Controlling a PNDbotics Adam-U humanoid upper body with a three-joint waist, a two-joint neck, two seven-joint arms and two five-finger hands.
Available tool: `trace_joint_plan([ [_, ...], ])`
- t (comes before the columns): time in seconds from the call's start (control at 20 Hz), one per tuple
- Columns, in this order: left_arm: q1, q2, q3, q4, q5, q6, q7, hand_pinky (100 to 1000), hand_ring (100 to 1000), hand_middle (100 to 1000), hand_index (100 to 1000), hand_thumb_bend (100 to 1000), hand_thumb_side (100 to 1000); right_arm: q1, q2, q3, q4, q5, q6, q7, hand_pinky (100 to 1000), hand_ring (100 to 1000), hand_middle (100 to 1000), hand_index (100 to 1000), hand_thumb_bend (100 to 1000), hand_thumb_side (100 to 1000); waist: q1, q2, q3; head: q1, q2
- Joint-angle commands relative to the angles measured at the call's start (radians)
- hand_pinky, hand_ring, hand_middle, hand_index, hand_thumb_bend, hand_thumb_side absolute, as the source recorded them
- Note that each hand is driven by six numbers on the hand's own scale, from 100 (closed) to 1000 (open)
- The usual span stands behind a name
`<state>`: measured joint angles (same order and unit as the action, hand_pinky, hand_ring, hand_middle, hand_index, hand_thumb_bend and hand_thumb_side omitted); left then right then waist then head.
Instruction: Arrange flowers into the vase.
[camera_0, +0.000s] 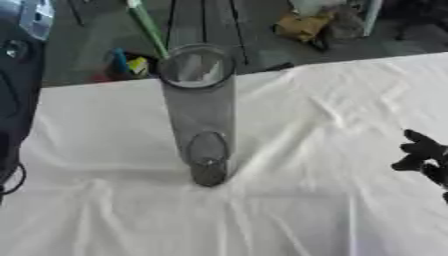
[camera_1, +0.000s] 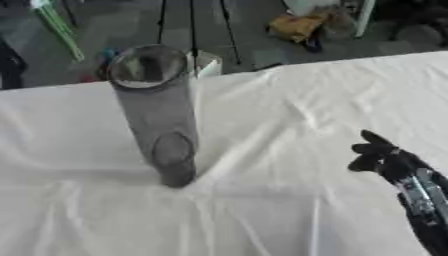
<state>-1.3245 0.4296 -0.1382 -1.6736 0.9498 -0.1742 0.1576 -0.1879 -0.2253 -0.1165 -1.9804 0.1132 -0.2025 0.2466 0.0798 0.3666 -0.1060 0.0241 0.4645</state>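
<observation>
Tall clear vase (camera_0: 199, 112) stands empty mid-tabletop (camera_0: 332, 100), no flowers in sight. My right robot hand (camera_1: 378, 156) hovers well off to its right, fingers open, holding nothing. Glass looks slippery and tippy, so I'd grab it low around the body.

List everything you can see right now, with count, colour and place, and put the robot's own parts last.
vase: one, clear glass, tall and upright, no flowers in it, standing left of the middle of the table.
tablecloth: one, white, wrinkled, covering the table.
green stick: one, light green, up in the air, nearer than the vase.
yellow-brown heap: one, on the floor past the far edge, toward the right; I cannot tell what it is.
black equipment: dark shape along the left edge, partly cut off.
right hand: one, black, over the cloth at the right edge, fingers open, holding nothing.
left hand: not in view.
</observation>
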Motion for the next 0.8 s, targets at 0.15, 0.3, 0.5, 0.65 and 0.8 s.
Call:
trace_joint_plan([
  [0.15,-0.026,0.011,-0.003,-0.019,0.000,-0.025,-0.054,100,100,100,119,179,698,-0.011,-0.019,0.001,-0.020,-0.001,-0.004,0.007,709,1000,552,775,100,999,0.013,0.000,-0.006,0.004,-0.017],
  [0.3,-0.029,0.011,0.000,-0.022,-0.007,-0.046,-0.078,100,100,100,120,162,794,-0.013,-0.019,0.002,-0.020,-0.001,-0.004,0.009,709,1000,552,775,100,1000,0.016,0.001,-0.009,0.005,-0.020],
  [0.5,-0.028,0.013,0.004,-0.036,-0.024,-0.083,-0.100,100,100,100,120,152,792,-0.015,-0.018,0.003,-0.020,-0.001,-0.005,0.012,710,1000,552,776,100,1000,0.016,0.008,-0.014,0.007,-0.028],
  [0.65,-0.026,0.010,0.002,-0.041,-0.034,-0.099,-0.112,100,100,100,120,150,791,-0.017,-0.017,0.004,-0.020,0.000,-0.007,0.014,711,1000,552,776,100,1000,0.016,0.013,-0.017,0.008,-0.033],
  [0.8,-0.027,0.007,0.004,-0.046,-0.043,-0.112,-0.127,100,100,100,120,145,789,-0.019,-0.016,0.005,-0.020,0.000,-0.008,0.018,711,1000,552,777,100,1000,0.016,0.020,-0.020,0.008,-0.039],
])
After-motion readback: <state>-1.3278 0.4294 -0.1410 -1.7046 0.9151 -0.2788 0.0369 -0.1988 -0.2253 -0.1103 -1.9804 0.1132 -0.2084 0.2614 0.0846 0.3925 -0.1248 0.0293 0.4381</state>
